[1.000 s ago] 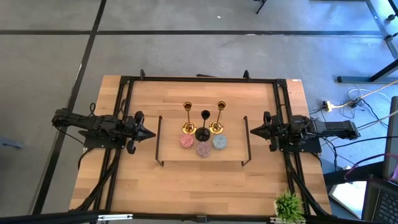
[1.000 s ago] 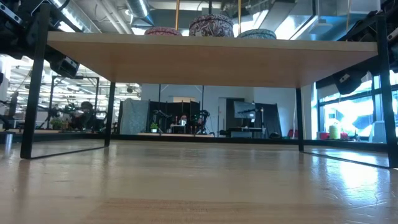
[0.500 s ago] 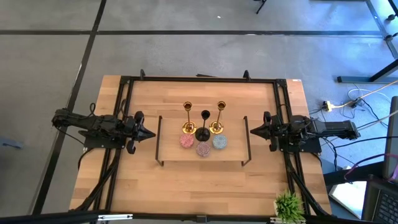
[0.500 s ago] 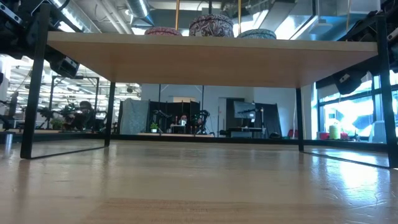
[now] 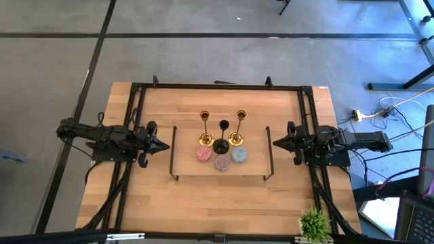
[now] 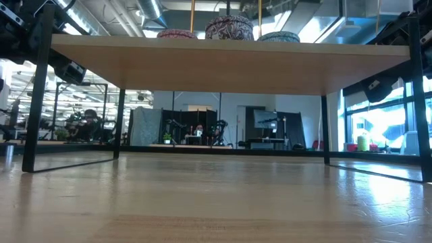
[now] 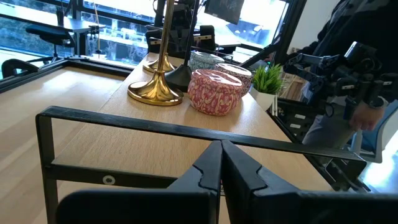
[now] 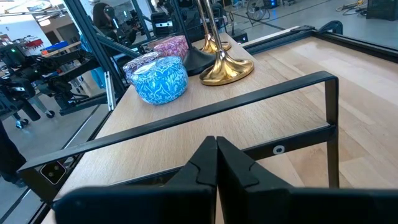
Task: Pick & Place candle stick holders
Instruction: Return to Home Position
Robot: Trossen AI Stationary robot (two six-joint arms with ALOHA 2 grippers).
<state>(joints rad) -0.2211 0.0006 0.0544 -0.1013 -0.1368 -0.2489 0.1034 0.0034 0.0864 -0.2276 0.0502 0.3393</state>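
On the wooden board (image 5: 203, 169) with black end rails stand two gold candle stick holders (image 5: 205, 129) (image 5: 239, 127) and a black one (image 5: 222, 135), each on its round foot. In front of them sit three squat patterned round tins: pink (image 5: 203, 153), mauve (image 5: 222, 162), pale blue (image 5: 239, 154). My left gripper (image 5: 165, 145) is shut and empty, left of the board's left rail. My right gripper (image 5: 274, 141) is shut and empty, right of the right rail. The left wrist view shows a gold foot (image 7: 157, 92) and the pink round (image 7: 213, 92); the right wrist view shows the blue round (image 8: 160, 80).
A small green plant (image 5: 315, 224) stands at the table's near right corner. Black frame rails (image 5: 139, 108) run along the table's left, right and far sides. Bare wood (image 5: 217, 203) lies in front of the board.
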